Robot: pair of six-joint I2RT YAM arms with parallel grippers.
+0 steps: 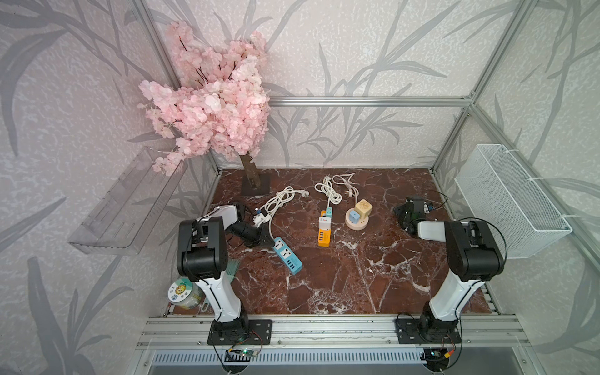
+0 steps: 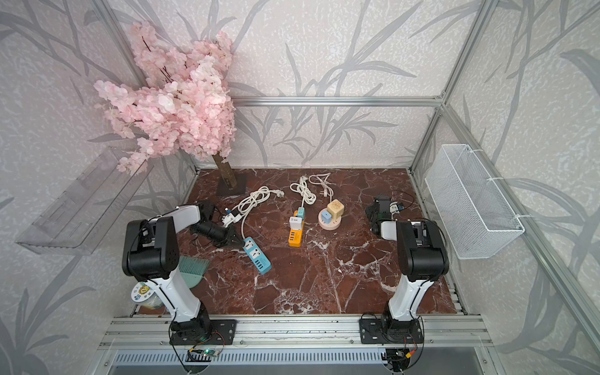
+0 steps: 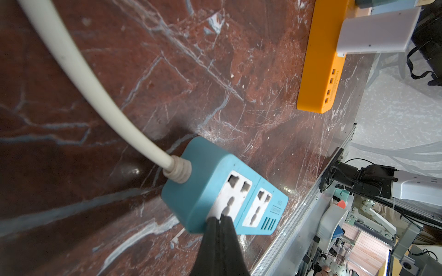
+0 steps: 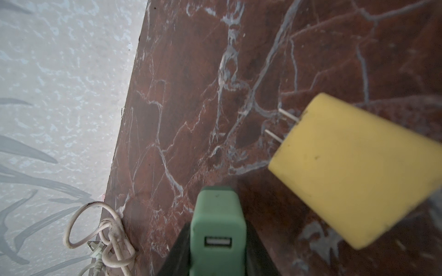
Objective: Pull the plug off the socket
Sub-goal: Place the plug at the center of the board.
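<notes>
Worktop (image 1: 324,285): blue power strip (image 1: 287,256) lies left of the orange power strip (image 1: 324,235), sockets empty, left jaws pinched shut, tips pressing its face; they could skid and shove it. Green plug (image 4: 218,215) is clamped in the right jaws, well right of the orange power strip, free of any socket; weak grip could drop it by the yellow plug (image 4: 354,172).

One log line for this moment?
left jaws shut, tips on blue strip | right jaws shut on green plug | yellow plug unplugged on table
</notes>
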